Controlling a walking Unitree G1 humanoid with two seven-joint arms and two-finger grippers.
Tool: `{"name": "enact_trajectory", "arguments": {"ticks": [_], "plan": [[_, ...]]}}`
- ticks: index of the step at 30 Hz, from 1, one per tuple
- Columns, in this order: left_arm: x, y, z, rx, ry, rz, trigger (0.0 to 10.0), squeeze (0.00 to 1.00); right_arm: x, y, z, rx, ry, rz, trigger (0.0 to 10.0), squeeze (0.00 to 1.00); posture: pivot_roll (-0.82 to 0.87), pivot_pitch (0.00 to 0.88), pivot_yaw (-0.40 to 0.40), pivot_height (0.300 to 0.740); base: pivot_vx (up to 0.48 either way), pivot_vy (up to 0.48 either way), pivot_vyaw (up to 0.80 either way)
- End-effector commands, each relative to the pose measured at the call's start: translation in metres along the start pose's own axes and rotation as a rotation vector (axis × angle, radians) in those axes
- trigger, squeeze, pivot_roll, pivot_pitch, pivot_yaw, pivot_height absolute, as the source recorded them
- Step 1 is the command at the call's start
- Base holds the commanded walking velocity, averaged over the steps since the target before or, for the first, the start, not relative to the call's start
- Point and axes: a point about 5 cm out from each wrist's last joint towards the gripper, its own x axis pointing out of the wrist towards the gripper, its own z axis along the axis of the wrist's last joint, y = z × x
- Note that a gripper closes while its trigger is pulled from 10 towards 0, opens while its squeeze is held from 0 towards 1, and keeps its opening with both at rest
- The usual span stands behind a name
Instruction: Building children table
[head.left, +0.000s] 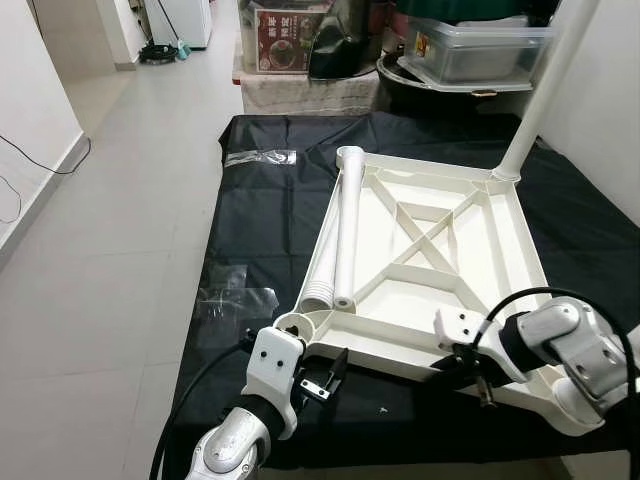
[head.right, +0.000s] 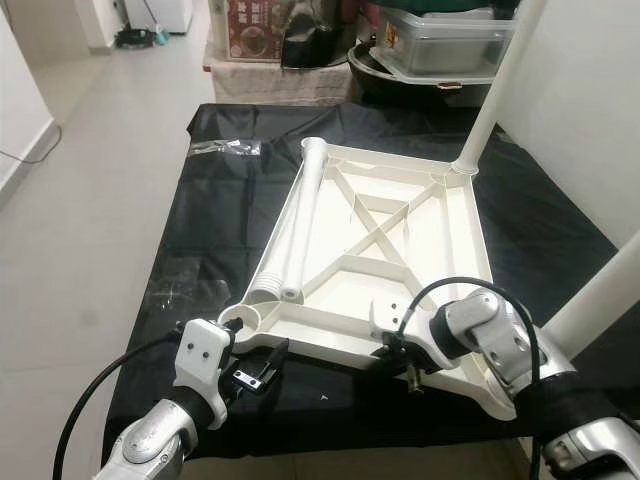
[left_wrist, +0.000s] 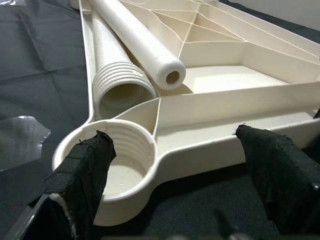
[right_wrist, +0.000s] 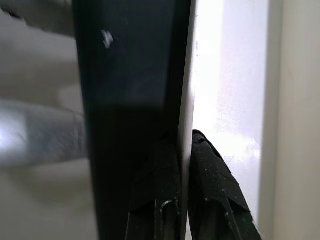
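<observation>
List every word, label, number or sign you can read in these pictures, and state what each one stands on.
Red box behind the black cloth: white characters, too small to read.
Clear lidded bin: a yellow-and-red label, too blurred to read.
White tabletop, its legs and both grippers: no text to be seen.

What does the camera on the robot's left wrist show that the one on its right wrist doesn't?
Left wrist view: the left gripper is open, one finger in front of and the other to the right of the threaded corner socket of the upturned white tabletop. Two loose table legs lie in the tabletop, on a black sheet.

Right wrist view: the right gripper is shut on the tabletop's thin rim, seen very close.

Both share the tabletop and a pair of black fingers.
</observation>
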Motion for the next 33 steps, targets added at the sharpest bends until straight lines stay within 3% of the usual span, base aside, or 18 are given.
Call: {"name": "enact_trajectory", "arguments": {"ticks": [1, 4, 5, 6, 7, 10, 12, 13, 14, 18, 20, 21, 22, 23, 25, 26, 30, 33], "plan": [[0.000, -0.001, -0.006, -0.002, 0.022, -0.006, 10.0, 0.00, 0.005, 0.001, 0.003, -0.107, 0.020, 0.048, 0.0, 0.00, 0.02, 0.092, -0.047, 0.740, 0.000, 0.000, 0.00], [-0.001, -0.001, -0.006, -0.003, 0.024, -0.005, 10.0, 0.00, 0.005, -0.005, 0.002, -0.118, 0.019, -0.005, 0.0, 0.00, 0.02, 0.092, -0.047, 0.740, 0.000, 0.000, 0.00], [-0.001, -0.001, -0.006, -0.002, 0.025, -0.005, 10.0, 0.00, 0.004, -0.008, 0.002, -0.104, 0.022, -0.012, 6.1, 0.00, 0.02, 0.088, -0.047, 0.740, 0.000, 0.000, 0.00], [-0.001, -0.001, -0.006, -0.002, 0.025, -0.005, 10.0, 0.00, 0.004, -0.008, 0.002, -0.104, 0.022, -0.012, 6.1, 0.00, 0.02, 0.088, -0.047, 0.740, 0.000, 0.000, 0.00], [0.000, -0.001, -0.007, -0.002, 0.026, -0.006, 10.0, 0.00, 0.004, -0.010, 0.002, -0.119, 0.027, -0.028, 10.0, 0.00, 0.02, 0.088, -0.047, 0.740, 0.000, 0.000, 0.00], [0.000, 0.000, -0.007, -0.002, 0.026, -0.005, 10.0, 0.00, 0.004, -0.013, 0.003, -0.205, 0.058, -0.083, 10.0, 0.00, 0.02, 0.083, -0.047, 0.740, 0.000, 0.000, 0.00], [0.000, 0.000, -0.008, -0.002, 0.027, -0.006, 10.0, 0.00, 0.004, -0.014, 0.002, -0.203, 0.070, -0.071, 10.0, 0.00, 0.02, 0.078, -0.047, 0.740, 0.000, 0.000, 0.00], [0.000, 0.000, -0.008, -0.001, 0.026, -0.007, 10.0, 0.00, 0.003, -0.016, 0.000, -0.178, 0.075, -0.071, 10.0, 1.00, 0.02, 0.077, -0.048, 0.740, 0.000, 0.000, 0.00], [0.000, 0.000, -0.008, -0.001, 0.027, -0.008, 10.0, 0.00, -0.002, -0.019, 0.000, -0.127, 0.067, -0.042, 10.0, 1.00, 0.02, 0.075, -0.045, 0.740, 0.000, 0.000, 0.00], [0.001, 0.000, -0.009, 0.000, 0.026, -0.008, 10.0, 0.00, -0.007, -0.022, 0.003, -0.111, 0.033, -0.034, 10.0, 1.00, 0.02, 0.070, -0.049, 0.740, 0.000, 0.000, 0.00], [0.001, 0.000, -0.009, 0.002, 0.025, -0.008, 10.0, 0.00, -0.021, -0.030, 0.017, -0.088, -0.073, -0.069, 10.0, 1.00, 0.02, 0.065, -0.047, 0.740, 0.000, 0.000, 0.00], [0.001, 0.000, -0.009, 0.002, 0.025, -0.008, 10.0, 0.00, -0.021, -0.030, 0.017, -0.088, -0.073, -0.069, 10.0, 1.00, 0.02, 0.065, -0.047, 0.740, 0.000, 0.000, 0.00], [0.001, 0.000, -0.009, 0.002, 0.025, -0.008, 10.0, 0.00, -0.027, -0.033, 0.024, -0.071, -0.132, -0.073, 10.0, 0.00, 0.02, 0.061, -0.049, 0.740, 0.000, 0.000, 0.00], [0.001, 0.000, -0.009, 0.002, 0.025, -0.008, 10.0, 0.00, -0.027, -0.033, 0.024, -0.071, -0.132, -0.073, 10.0, 0.00, 0.02, 0.061, -0.049, 0.740, 0.000, 0.000, 0.00], [0.001, 0.000, -0.009, 0.002, 0.025, -0.009, 10.0, 0.00, -0.040, -0.038, 0.042, -0.040, -0.280, -0.095, 10.0, 0.00, 0.01, 0.061, -0.048, 0.740, 0.000, 0.000, 0.00], [0.001, 0.000, -0.009, 0.002, 0.025, -0.009, 10.0, 0.00, -0.040, -0.038, 0.042, -0.040, -0.280, -0.095, 10.0, 0.00, 0.01, 0.061, -0.048, 0.740, 0.000, 0.000, 0.00], [0.002, 0.000, -0.011, 0.004, 0.028, -0.011, 10.0, 0.00, -0.064, -0.043, 0.071, 0.006, -0.558, -0.101, 10.0, 0.00, 0.02, 0.049, -0.047, 0.740, 0.000, 0.000, 0.00], [0.001, 0.001, -0.011, 0.006, 0.028, -0.011, 10.0, 0.00, -0.065, -0.052, 0.079, 0.053, -0.617, -0.191, 10.0, 0.00, 0.01, 0.046, -0.045, 0.740, 0.000, 0.000, 0.00]]}}
